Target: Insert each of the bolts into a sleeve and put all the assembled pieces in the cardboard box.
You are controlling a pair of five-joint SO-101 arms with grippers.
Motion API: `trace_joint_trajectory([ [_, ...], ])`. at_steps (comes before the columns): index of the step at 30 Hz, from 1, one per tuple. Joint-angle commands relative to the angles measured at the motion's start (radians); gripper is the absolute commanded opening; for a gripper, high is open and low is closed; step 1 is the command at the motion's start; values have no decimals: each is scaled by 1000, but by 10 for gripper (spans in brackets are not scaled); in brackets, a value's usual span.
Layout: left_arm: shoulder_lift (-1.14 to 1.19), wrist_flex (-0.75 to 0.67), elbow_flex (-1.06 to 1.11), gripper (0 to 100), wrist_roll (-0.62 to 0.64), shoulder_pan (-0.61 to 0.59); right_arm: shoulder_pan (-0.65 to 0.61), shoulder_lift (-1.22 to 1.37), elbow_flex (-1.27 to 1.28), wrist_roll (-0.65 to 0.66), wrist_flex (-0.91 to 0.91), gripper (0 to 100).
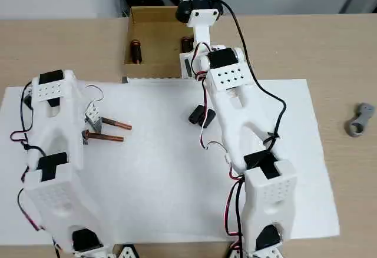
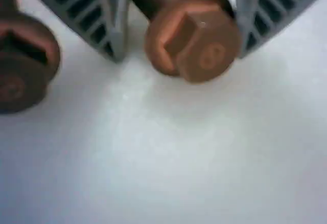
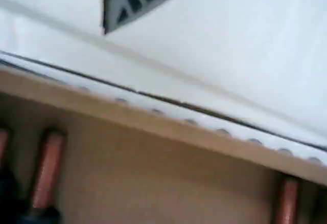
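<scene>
Our left gripper (image 2: 179, 52) straddles, jaws apart, a copper hex-head bolt (image 2: 191, 35) lying flat on white paper (image 2: 163, 157), head toward that arm, stamp unreadable. The right gripper (image 1: 197, 2) hangs over the brown cardboard box (image 1: 154, 16); its state we cannot tell

2 bolts (image 1: 115, 123) lie left on the sheet (image 1: 159, 175); the cardboard box (image 1: 154, 15) behind it holds assembled pieces (image 1: 136, 50)

My left gripper (image 2: 176, 55) straddled one bolt (image 2: 199, 50), the second bolt (image 2: 20, 65) lay close outside one finger (image 2: 87, 14), and bare paper (image 1: 165, 181) stretched free beyond them.
</scene>
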Motion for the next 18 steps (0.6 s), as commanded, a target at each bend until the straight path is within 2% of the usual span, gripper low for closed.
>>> trace_joint_trajectory([
  [1, 34, -11, 2, 133, 5, 0, 12, -76, -49, -14, 2, 177],
  [6, 34, -9, 2, 79, -3, 0, 12, -76, -49, -14, 2, 177],
  [12, 34, 0, -44, 8, -107, 5, 12, -76, -49, -14, 2, 177],
  [18, 34, 101, -156, 5, -204, 6, 12, -77, -49, -12, 4, 177],
])
